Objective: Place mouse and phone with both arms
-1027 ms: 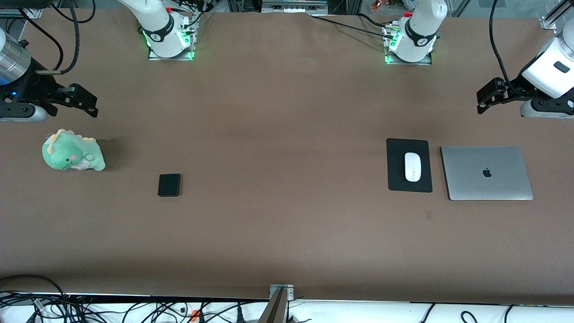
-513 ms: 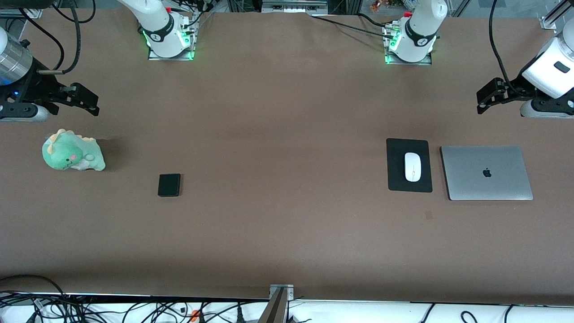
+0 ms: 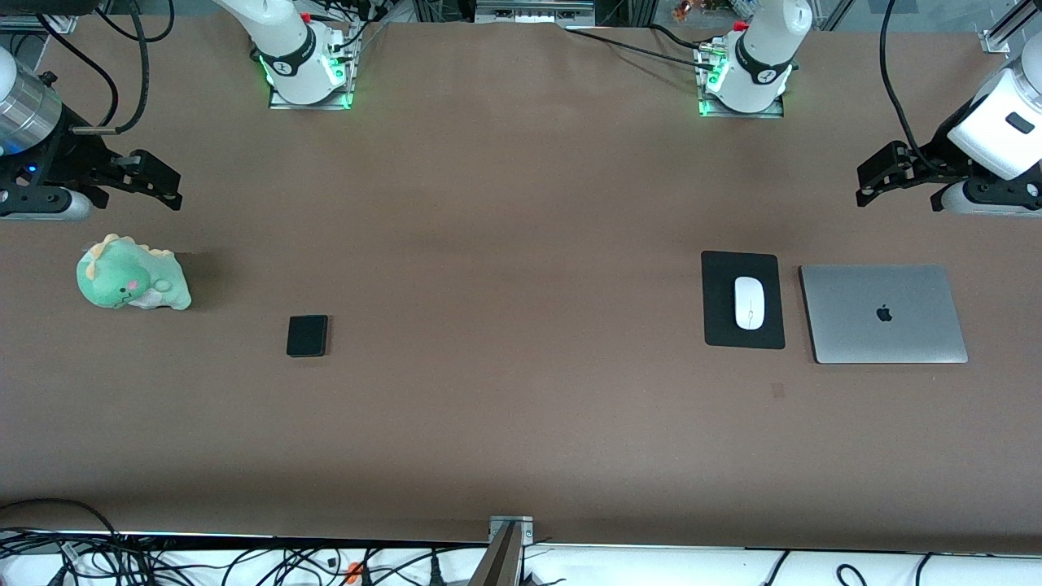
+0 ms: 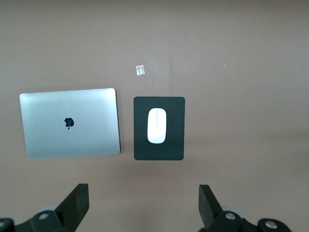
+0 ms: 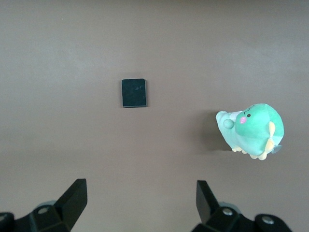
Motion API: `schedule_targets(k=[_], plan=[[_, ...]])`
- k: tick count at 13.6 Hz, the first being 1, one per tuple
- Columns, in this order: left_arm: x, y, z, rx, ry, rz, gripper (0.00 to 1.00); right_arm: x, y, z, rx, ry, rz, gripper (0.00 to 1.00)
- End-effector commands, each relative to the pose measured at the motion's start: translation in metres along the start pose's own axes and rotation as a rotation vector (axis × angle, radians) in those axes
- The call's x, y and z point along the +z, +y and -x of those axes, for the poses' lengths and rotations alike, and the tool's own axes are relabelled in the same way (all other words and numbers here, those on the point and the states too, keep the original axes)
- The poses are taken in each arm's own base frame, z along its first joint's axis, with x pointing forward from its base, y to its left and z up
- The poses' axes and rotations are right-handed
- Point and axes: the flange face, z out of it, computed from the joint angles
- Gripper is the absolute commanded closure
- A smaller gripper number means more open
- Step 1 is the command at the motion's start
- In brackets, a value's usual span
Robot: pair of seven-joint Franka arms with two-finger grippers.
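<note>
You see the mouse (image 3: 749, 303) resting on a black mat (image 3: 720, 325) (beside a closed laptop (image 3: 883, 313)). The phone (image 3: 307, 335) lies near a plush (image 3: 130, 274). The left gripper (image 3: 875, 177) and right gripper (image 3: 159, 181) hover spread, empty.

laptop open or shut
Shut. The laptop lies flat on the table beside the mat, lid down with its logo facing up; no screen or keys show.

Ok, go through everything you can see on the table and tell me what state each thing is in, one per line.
mouse: on the black mat, not held
phone: flat on the table, not held
laptop: lid closed, beside the mat
plush dinosaur: sitting on the table, untouched
left gripper: open, empty, over bare table
right gripper: open, empty, over bare table
</note>
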Motion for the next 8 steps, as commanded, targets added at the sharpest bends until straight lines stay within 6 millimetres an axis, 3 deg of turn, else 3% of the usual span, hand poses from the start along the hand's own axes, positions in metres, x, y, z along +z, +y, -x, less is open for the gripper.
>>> schedule_targets(k=[1,8], plan=[[-0.0011,-0.0013,-0.0010,-0.001,-0.023,0.015,0.00,-0.0057,-0.0030,-0.0009,-0.010,-0.004,0.010,0.00],[0.0000,0.0008,0.0005,0.006,-0.035,0.011,0.00,-0.0058,-0.0055,-0.0007,-0.014,-0.004,0.009,0.00]])
